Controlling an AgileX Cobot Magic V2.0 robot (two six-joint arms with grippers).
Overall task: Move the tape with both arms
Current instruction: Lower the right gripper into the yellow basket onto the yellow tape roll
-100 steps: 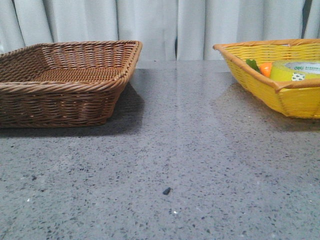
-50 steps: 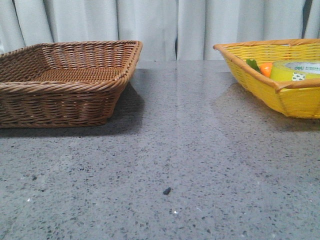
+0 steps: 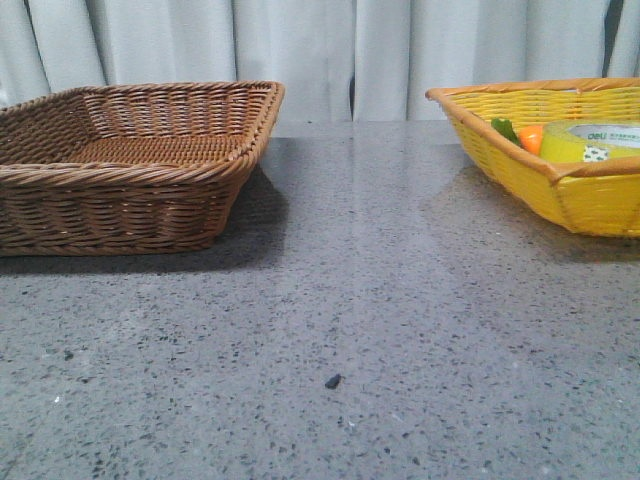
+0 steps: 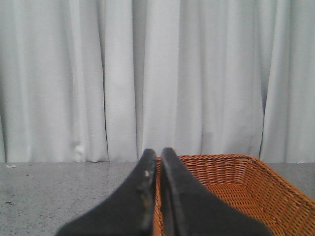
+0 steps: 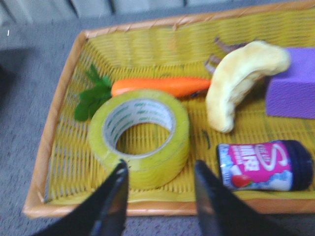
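The yellow tape roll (image 5: 140, 135) lies flat in the yellow basket (image 5: 59, 113), its white core facing up; in the front view the tape (image 3: 590, 142) shows just over the basket's rim (image 3: 500, 160). My right gripper (image 5: 160, 169) is open and empty, hovering above the basket's near rim, its fingers straddling the near side of the roll without touching it. My left gripper (image 4: 157, 153) is shut and empty, held above the table beside the brown wicker basket (image 4: 231, 191). Neither gripper shows in the front view.
An orange carrot (image 5: 157, 86) with green leaves lies behind the tape. A yellow banana (image 5: 238, 78), a purple block (image 5: 293, 83) and a pink-labelled can (image 5: 266, 164) fill the basket's other side. The brown basket (image 3: 130, 165) stands at the table's left.
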